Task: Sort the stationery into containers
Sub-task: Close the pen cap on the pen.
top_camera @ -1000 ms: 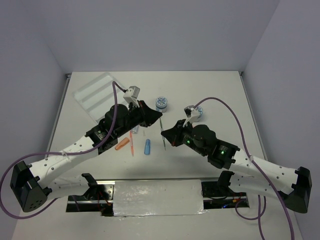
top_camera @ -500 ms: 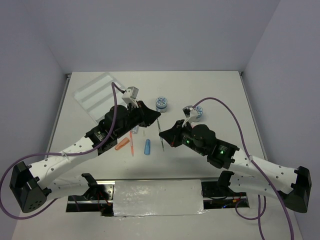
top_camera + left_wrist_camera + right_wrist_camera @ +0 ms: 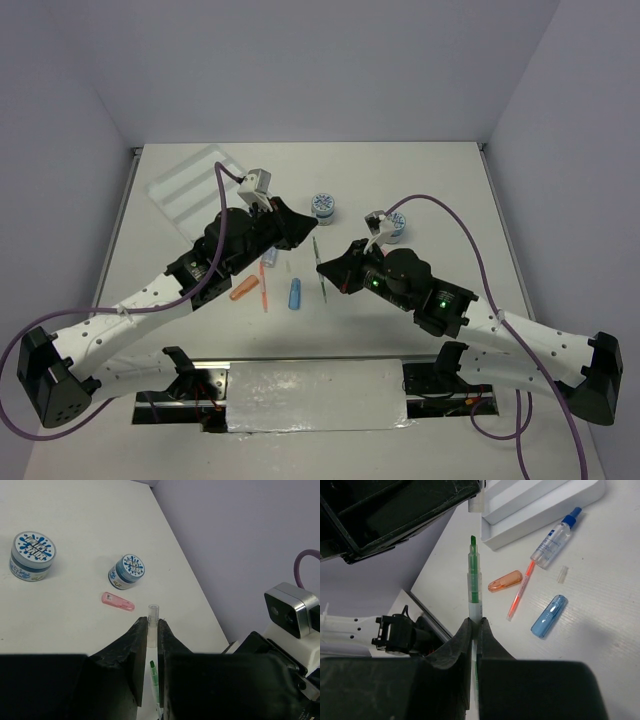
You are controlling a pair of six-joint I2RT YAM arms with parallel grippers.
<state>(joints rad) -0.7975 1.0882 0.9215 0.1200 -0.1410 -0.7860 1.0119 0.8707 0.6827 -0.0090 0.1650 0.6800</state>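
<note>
Left fingers [image 3: 137,640] are clenched on a short clear cap [image 3: 153,620], which stands out past their tips. Right fingers [image 3: 462,640] are grasping the green pen [image 3: 474,575], tip projecting well ahead of them. Both are held above the surface [image 3: 600,605]; the cap is just ahead of the pen tip, roughly in line, with a gap between. Cannot tell which end of the cap is open. Risks, as judged: a small sideways offset would drive the tip against the cap rim, levering either piece askew in its narrow pinch or flicking the cap loose, to drop among the orange pen [image 3: 520,592] and blue cap [image 3: 549,616] below. The white tray [image 3: 540,505] lies beyond the pen tip.
</note>
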